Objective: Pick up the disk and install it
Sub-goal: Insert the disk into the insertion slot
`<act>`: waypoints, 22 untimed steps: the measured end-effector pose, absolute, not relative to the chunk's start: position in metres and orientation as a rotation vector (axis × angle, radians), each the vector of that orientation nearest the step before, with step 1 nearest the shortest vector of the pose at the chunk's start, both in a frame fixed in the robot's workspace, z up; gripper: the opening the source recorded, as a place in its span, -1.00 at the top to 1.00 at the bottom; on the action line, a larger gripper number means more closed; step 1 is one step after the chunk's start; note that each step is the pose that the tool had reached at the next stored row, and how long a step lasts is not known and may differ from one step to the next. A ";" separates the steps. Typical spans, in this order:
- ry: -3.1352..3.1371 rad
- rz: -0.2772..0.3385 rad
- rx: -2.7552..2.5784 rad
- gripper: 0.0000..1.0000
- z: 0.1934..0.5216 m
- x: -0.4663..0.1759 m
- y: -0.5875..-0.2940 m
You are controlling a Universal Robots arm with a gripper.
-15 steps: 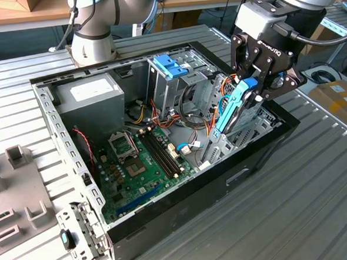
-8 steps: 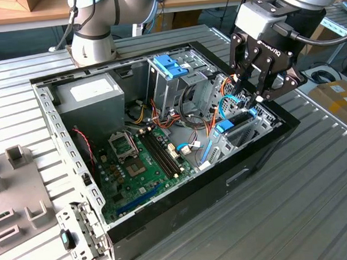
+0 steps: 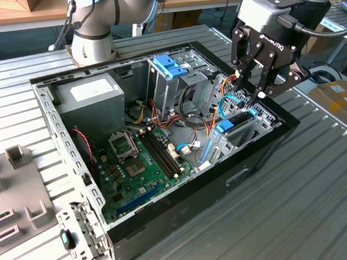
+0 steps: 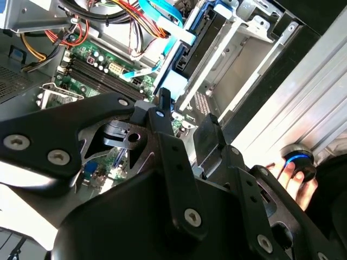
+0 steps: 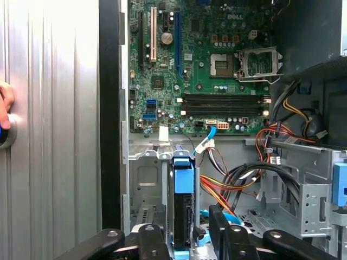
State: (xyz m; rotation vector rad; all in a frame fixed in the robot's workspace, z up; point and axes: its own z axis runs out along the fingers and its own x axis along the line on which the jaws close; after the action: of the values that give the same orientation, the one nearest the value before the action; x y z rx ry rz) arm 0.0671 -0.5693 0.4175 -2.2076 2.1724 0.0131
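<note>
We find the disk (image 5: 183,214) standing on edge in its bay at the computer case's (image 3: 247,171) right end in the exterior view. Our gripper (image 3: 255,95) hangs just above it, fingers spread, holding nothing. We judge that any seating push should run straight along the bay rails.
</note>
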 end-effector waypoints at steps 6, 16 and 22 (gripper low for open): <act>2.172 0.015 -2.207 0.14 0.423 0.067 -0.569; 2.185 0.043 -2.219 0.80 0.420 0.087 -0.569; 2.196 0.069 -2.230 0.80 0.417 0.113 -0.569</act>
State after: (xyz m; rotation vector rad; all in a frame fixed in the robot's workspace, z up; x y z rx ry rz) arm 0.1132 -0.5693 0.4174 -2.2297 2.1964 0.0694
